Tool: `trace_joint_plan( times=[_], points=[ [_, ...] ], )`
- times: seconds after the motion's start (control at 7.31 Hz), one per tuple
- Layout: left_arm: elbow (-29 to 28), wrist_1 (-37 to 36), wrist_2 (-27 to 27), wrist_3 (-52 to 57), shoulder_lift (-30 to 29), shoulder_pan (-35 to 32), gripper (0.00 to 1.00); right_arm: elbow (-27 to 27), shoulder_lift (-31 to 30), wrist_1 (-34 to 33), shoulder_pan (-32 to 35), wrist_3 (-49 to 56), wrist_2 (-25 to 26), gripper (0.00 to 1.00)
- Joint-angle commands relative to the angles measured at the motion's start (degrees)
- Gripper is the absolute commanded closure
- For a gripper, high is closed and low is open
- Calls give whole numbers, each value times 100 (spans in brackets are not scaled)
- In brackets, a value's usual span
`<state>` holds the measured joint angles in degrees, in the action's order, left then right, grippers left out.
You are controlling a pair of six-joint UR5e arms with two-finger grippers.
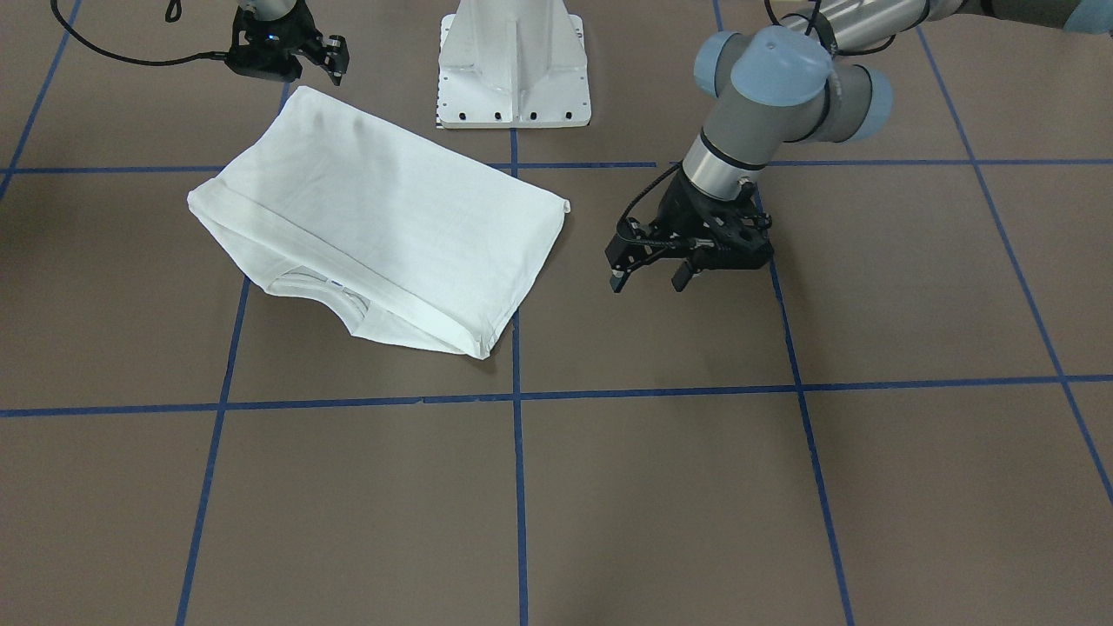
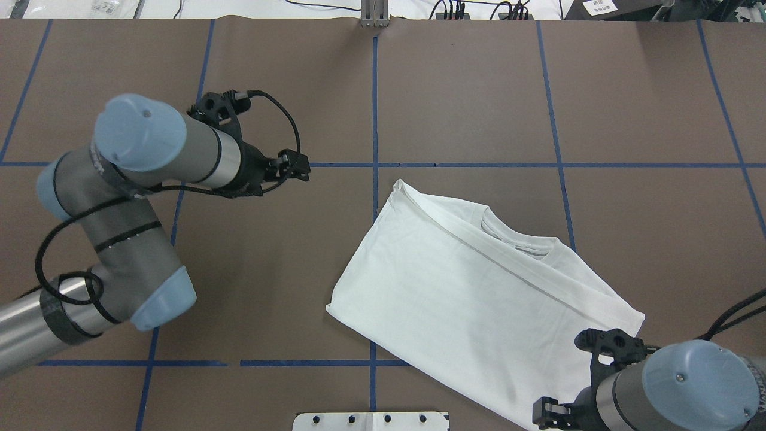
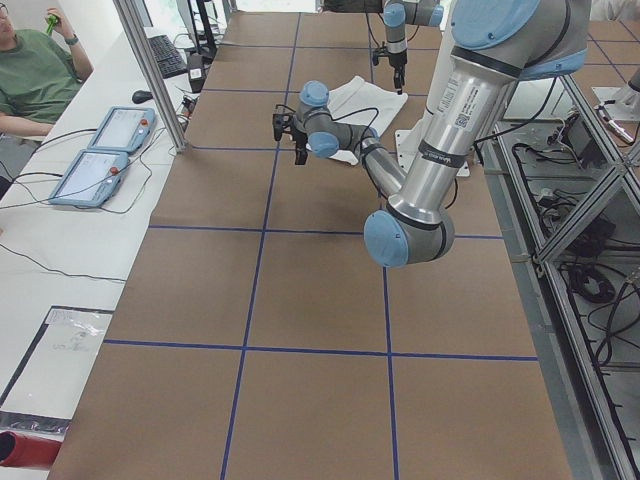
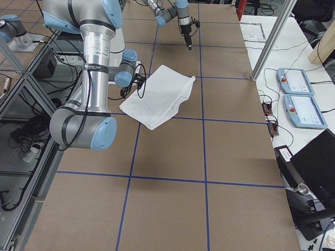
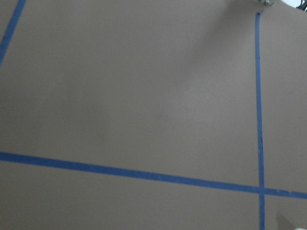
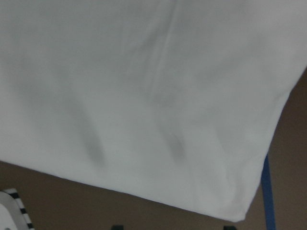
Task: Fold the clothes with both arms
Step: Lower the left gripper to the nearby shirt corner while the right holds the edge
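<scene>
The white T-shirt (image 1: 383, 217) lies folded on the brown table, plain side up, with its ribbed collar (image 1: 317, 287) showing at one edge. It also shows in the overhead view (image 2: 473, 293) and fills the right wrist view (image 6: 144, 96). My left gripper (image 1: 650, 280) is open and empty, well above the table a short way from the shirt's corner. My right gripper (image 1: 337, 63) hovers at the shirt's corner nearest the robot base. Its jaws look apart and hold nothing. The printed text is hidden.
The white pedestal base (image 1: 513, 69) stands at the table edge next to the shirt. Blue tape lines (image 5: 259, 96) grid the table. An operator (image 3: 30, 70) and two teach pendants (image 3: 100, 150) are beside the far long edge.
</scene>
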<state>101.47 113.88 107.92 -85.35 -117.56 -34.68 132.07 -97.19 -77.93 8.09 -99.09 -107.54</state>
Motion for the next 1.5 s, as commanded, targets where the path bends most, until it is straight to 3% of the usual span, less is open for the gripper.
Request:
trace_joint_plan(
  times=[0.0,0.27,0.55,1.09,1.37],
  points=[
    [154,-225,-505,-1434,-38,1325,0,-24,663,-3,857,39,-65,0],
    [163,-487,-676,-1879,-65,1788,6,-41,964,-3,1210,39,-74,0],
    [119,-507,-684,-1976,-56,1842,17,-190,1079,6,1221,39,-48,0],
    [-12,-472,-799,-1977,-91,1842,23,-252,1079,6,1238,39,-48,0],
    [-197,-445,-799,-1985,-205,1851,39,-261,1079,-3,1247,39,-39,0]
  ],
)
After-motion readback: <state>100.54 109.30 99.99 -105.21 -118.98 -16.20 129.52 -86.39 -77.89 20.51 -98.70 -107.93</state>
